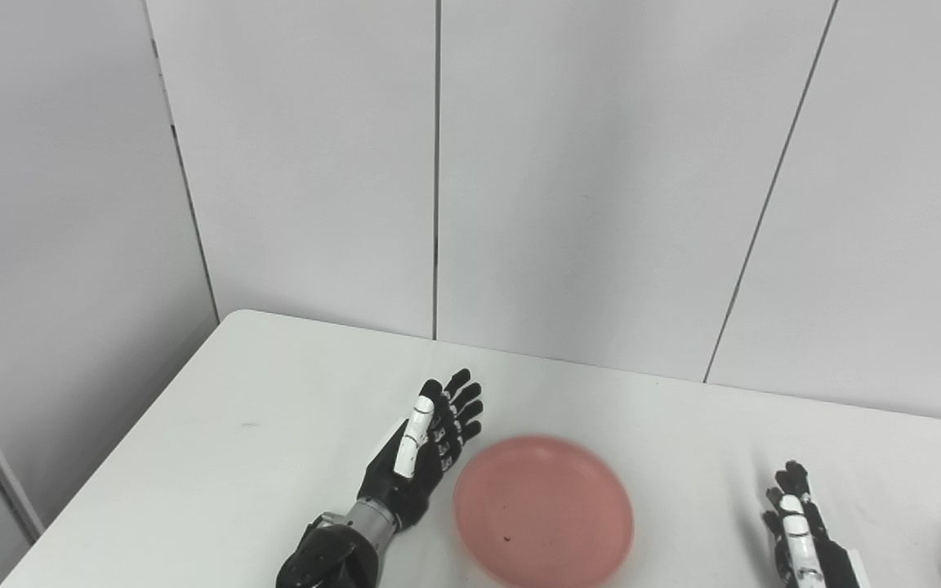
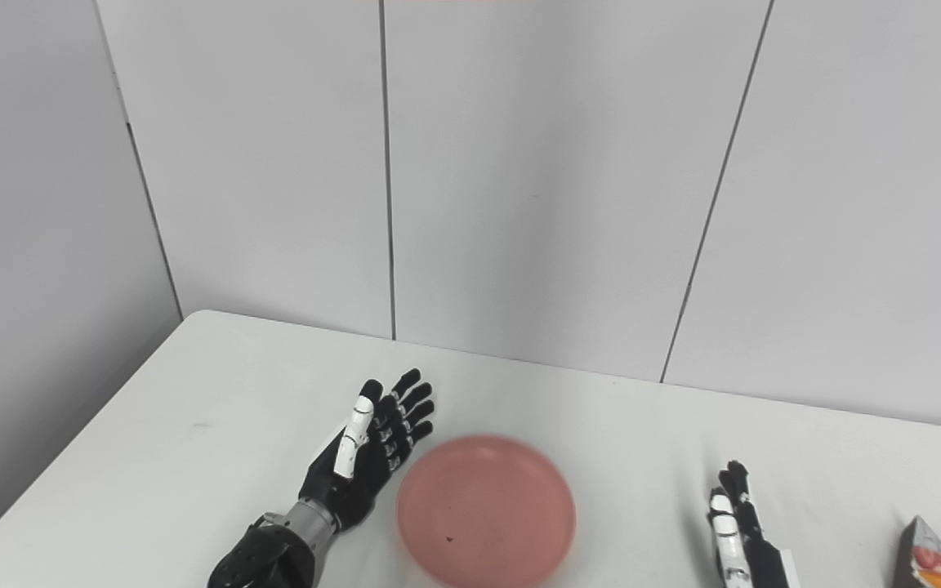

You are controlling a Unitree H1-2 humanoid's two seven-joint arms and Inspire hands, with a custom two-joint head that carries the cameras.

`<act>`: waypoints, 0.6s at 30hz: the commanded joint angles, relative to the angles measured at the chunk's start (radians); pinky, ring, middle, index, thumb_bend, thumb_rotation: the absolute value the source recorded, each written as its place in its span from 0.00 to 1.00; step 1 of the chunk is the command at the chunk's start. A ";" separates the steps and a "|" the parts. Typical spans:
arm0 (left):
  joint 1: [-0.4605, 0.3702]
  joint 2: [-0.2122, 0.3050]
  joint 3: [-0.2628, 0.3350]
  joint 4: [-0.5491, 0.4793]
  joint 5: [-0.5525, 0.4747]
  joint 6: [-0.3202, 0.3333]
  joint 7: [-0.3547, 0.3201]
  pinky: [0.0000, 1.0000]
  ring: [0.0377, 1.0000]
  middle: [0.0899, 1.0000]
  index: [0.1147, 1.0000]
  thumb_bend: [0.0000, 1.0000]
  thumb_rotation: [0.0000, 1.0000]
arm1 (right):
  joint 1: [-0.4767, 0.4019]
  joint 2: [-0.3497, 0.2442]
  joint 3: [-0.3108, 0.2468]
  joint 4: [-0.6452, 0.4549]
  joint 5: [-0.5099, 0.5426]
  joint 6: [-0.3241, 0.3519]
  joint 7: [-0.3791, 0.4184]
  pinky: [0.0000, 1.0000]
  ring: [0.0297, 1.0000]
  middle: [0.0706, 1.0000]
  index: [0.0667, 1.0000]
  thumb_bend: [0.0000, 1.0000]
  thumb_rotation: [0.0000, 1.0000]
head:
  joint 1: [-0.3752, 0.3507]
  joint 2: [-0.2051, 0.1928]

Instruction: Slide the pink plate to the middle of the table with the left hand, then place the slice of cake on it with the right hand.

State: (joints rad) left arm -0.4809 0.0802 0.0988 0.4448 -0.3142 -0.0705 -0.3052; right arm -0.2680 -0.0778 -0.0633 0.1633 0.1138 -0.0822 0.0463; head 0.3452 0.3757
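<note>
The pink plate [image 1: 542, 510] lies flat on the white table [image 1: 234, 425], near the front and about mid-width; its outline is a little blurred. My left hand [image 1: 430, 453] is open, fingers straight and pointing away, standing edge-on just left of the plate's rim, close to it or touching it. My right hand [image 1: 801, 531] is open with straight fingers, resting near the front right, well apart from the plate. The slice of cake [image 2: 932, 559] stands at the far right front edge, to the right of my right hand, partly cut off by the picture's edge.
The table's back edge meets a white panelled wall [image 1: 438, 163]. The table's left edge [image 1: 111, 457] runs diagonally toward the front. Bare table surface lies behind the plate and between the plate and my right hand.
</note>
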 commanded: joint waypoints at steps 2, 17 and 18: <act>0.008 -0.003 0.004 -0.040 0.015 0.003 0.032 1.00 1.00 0.99 0.98 0.80 1.00 | -0.031 -0.005 -0.007 -0.028 0.006 -0.062 0.008 1.00 1.00 1.00 1.00 0.51 0.88 | -0.010 0.007; 0.050 0.013 -0.008 -0.240 -0.002 0.049 0.025 1.00 1.00 1.00 1.00 0.79 1.00 | -0.047 0.025 -0.005 0.005 0.001 -0.105 -0.010 1.00 1.00 1.00 1.00 0.62 0.82 | -0.116 0.044; 0.052 0.011 -0.009 -0.250 -0.004 0.054 0.025 1.00 1.00 1.00 1.00 0.79 1.00 | -0.048 0.026 -0.006 0.009 -0.001 -0.107 -0.010 1.00 1.00 1.00 1.00 0.63 0.81 | -0.116 0.044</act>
State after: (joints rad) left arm -0.4049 0.0905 0.0943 0.2336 -0.3070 -0.0165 -0.2703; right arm -0.2885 -0.0510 -0.0641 0.1907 0.1164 -0.1275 0.0375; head 0.2302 0.4188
